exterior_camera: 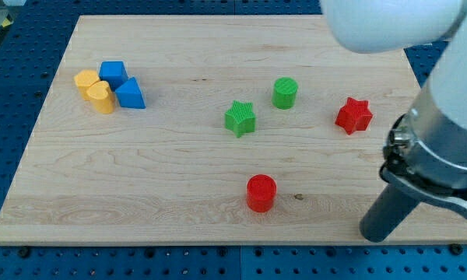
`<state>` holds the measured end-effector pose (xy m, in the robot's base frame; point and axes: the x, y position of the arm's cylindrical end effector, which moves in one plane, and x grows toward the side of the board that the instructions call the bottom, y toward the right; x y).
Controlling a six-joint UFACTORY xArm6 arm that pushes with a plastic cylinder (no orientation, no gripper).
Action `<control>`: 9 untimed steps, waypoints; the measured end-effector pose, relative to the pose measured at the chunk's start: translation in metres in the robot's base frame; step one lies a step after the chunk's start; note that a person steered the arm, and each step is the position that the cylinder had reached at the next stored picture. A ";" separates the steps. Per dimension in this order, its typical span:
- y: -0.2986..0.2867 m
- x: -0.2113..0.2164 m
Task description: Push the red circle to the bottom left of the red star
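The red circle (pixel 261 193) stands on the wooden board near the view's bottom, a little right of centre. The red star (pixel 353 116) lies up and to the right of it, towards the board's right side. My tip (pixel 375 232) rests on the board at the bottom right, well to the right of the red circle and below the red star, touching no block.
A green star (pixel 240 119) and a green cylinder (pixel 285 92) sit near the board's middle. At the upper left is a cluster: a blue cube (pixel 113 74), a blue triangle (pixel 130 94), a yellow hexagon (pixel 86 81) and a yellow heart (pixel 101 98). The arm's white body (pixel 389 23) fills the upper right.
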<state>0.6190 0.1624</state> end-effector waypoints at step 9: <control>-0.121 -0.042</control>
<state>0.5768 0.0413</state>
